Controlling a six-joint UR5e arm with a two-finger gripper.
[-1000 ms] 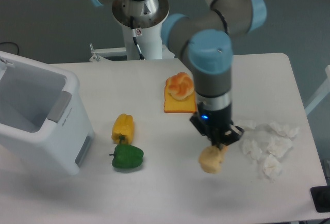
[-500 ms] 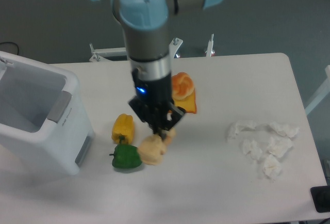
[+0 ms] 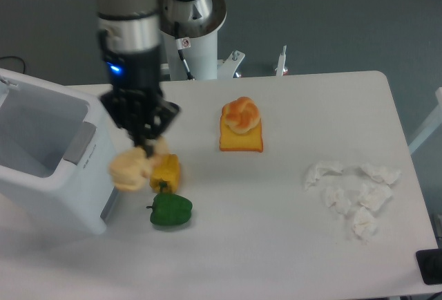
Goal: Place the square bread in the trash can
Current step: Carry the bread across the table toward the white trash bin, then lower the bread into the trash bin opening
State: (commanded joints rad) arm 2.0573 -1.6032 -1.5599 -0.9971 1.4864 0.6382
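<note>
The square bread (image 3: 129, 169) is a pale tan lumpy piece hanging in the air, held from above by my gripper (image 3: 146, 149), which is shut on its upper edge. It hangs just right of the trash can (image 3: 52, 155), a large white boxy bin with a grey panel on its side, open at the top, standing at the left of the table. The bread is beside the bin's right wall, not over the opening.
A yellow pepper (image 3: 166, 171) and a green pepper (image 3: 170, 209) lie just right of and below the bread. A round orange bun (image 3: 240, 115) sits on an orange slice (image 3: 242, 139) mid-table. Crumpled white tissues (image 3: 352, 189) lie at the right.
The gripper has carried the bread leftward across the table, from near the tissues, past the peppers, to beside the trash can's right wall.
</note>
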